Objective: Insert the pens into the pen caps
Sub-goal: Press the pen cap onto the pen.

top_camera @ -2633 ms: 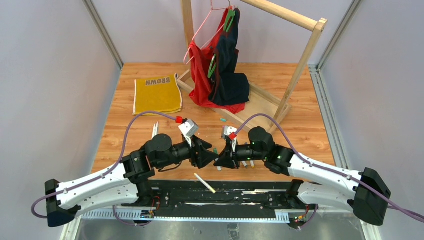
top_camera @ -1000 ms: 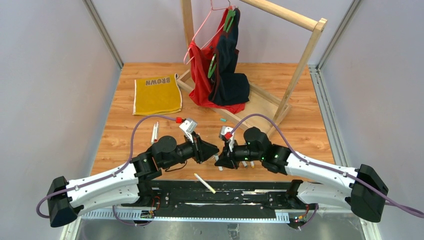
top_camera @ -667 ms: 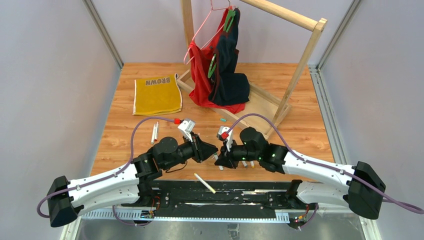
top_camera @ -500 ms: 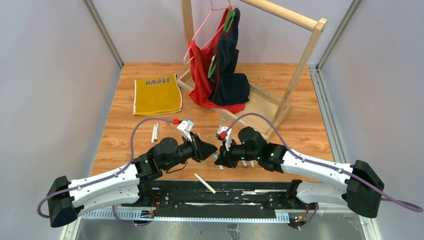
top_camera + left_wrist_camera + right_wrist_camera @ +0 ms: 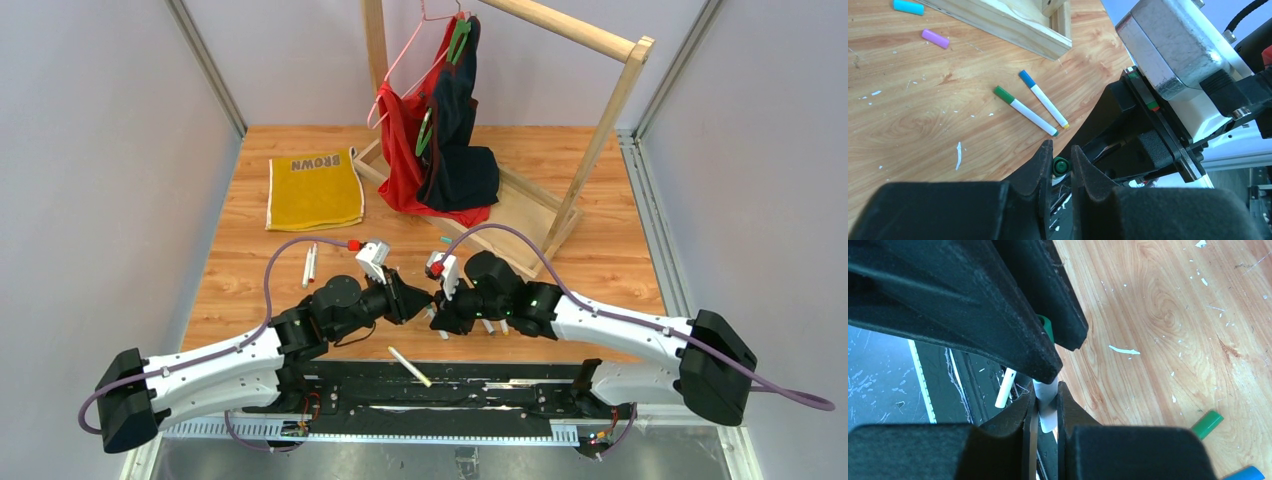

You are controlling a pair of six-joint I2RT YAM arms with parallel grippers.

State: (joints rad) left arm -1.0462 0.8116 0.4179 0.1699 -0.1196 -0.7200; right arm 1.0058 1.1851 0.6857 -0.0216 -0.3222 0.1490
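1. Top external view alone carried readable writing: a yellow cloth (image 5: 315, 195) lying flat at the far left of the worktop (image 5: 600, 260) bore the word "BROWN" in dark letters near its far edge. No other label could be read in any view.
2. From above, a wooden rack (image 5: 600, 110) stood at the back with a red garment (image 5: 395, 150) and a dark garment (image 5: 460, 160) hung on it. Both arms met tip to tip over the near middle of the worktop, but what they gripped was too small to make out there.
3. The left wrist view settled one side: the left claw (image 5: 1061, 159) was closed on a green cap (image 5: 1061, 165), pinched between its black tips.
4. The right wrist view settled the other: the right claw (image 5: 1045, 397) was clamped on a white pen (image 5: 1048, 412) by its barrel. The pen pointed up at the green cap, just beyond it. Whether the tip had entered the cap could not be told.
5. The left wrist view showed a green-ended pen (image 5: 1025, 110) and a blue-ended pen (image 5: 1044, 98) lying side by side, with a purple cap (image 5: 935, 38) and a teal cap (image 5: 908, 6) nearer the rack's base.
6. The overhead view showed a pair of pens (image 5: 308, 266) at the left and a stray pen (image 5: 410, 366) lying on the black base rail (image 5: 500, 395).
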